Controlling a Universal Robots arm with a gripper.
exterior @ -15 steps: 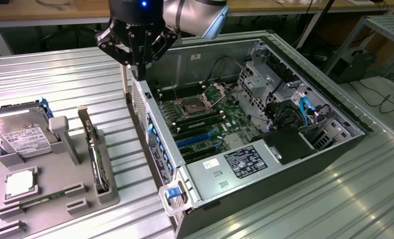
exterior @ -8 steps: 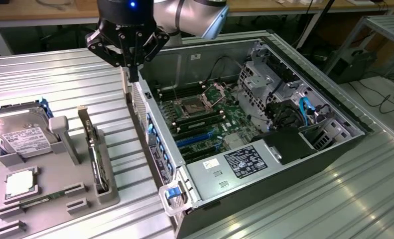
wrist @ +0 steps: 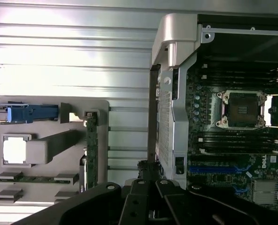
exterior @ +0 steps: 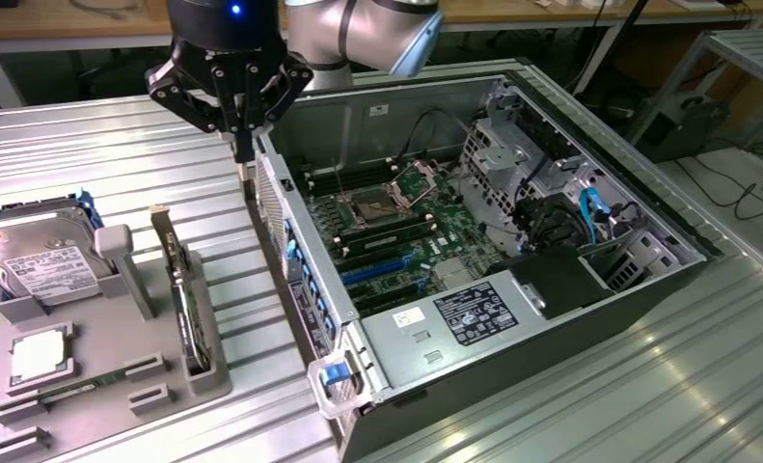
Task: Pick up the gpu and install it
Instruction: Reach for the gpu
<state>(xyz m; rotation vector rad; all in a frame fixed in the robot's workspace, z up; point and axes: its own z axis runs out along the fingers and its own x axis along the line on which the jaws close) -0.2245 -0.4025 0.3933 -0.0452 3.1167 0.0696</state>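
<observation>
Gpu (exterior: 185,299): not yet picked up; stands on edge in the grey holder (exterior: 207,386), beside the open case (exterior: 355,125). Gripper (exterior: 242,154): fingers pressed together, pinching nothing, hanging above the gap between holder and case, well clear of the gpu. Judged: pick-up and install both remain.

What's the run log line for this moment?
gripper: shut, empty | where: beside case wall, apart from gpu | gpu: upright in tray, untouched
</observation>
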